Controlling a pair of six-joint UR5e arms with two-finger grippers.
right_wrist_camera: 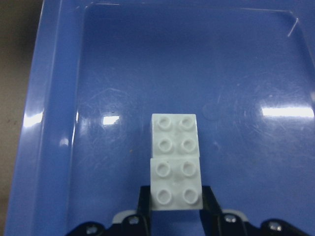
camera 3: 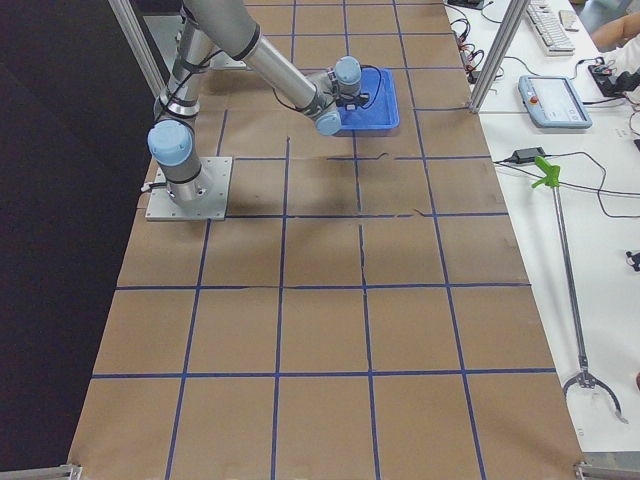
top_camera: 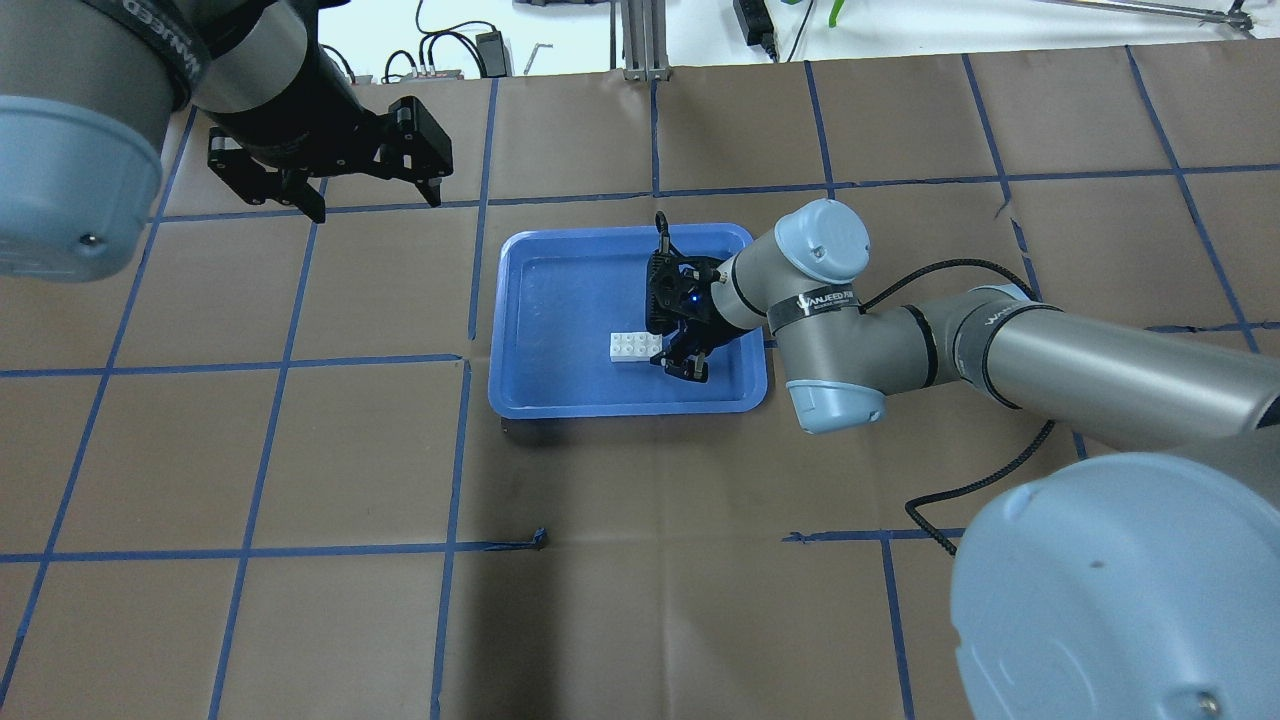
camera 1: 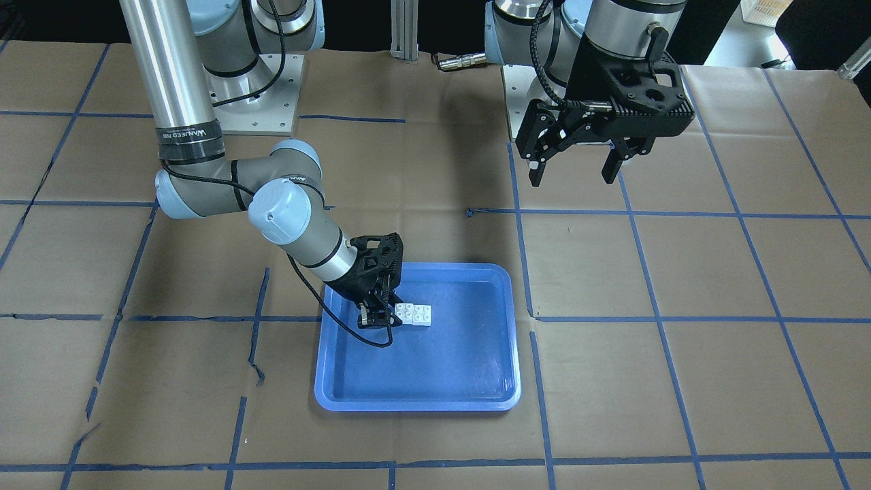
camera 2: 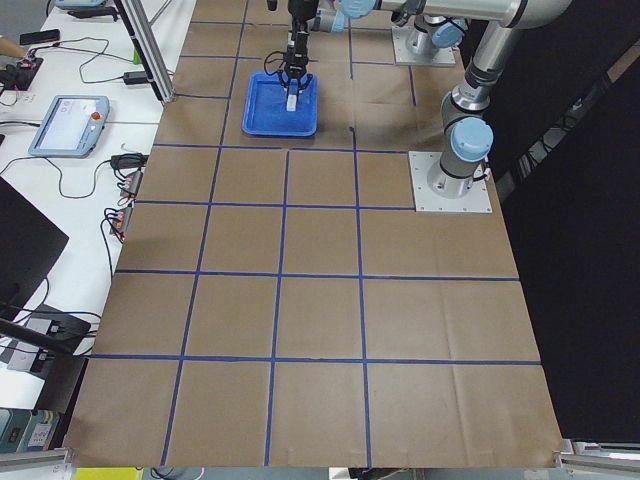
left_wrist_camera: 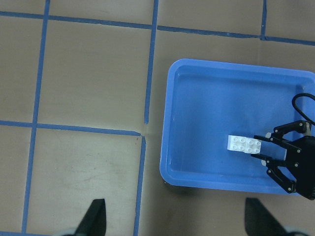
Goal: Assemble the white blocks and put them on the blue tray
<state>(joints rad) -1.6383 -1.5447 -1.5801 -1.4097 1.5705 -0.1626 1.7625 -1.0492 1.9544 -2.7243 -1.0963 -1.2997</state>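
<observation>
The right claw [right_wrist_camera: 175,202] is narrowed on the white blocks [right_wrist_camera: 175,147], its pads against the near one's sides, which only the right wrist view shows plainly. The joined pair lies studs-up in the blue tray [top_camera: 560,400], long axis along the tray's length. The left claw [camera 1: 573,175] hangs wide and empty above the counter [camera 1: 714,286].

Brown paper table cover [camera 1: 714,265], blue tape grid [camera 1: 680,319]

Two white blocks [camera 1: 413,314], one blue tray [camera 1: 415,406], two tools [camera 1: 571,178] [camera 1: 373,318].
</observation>
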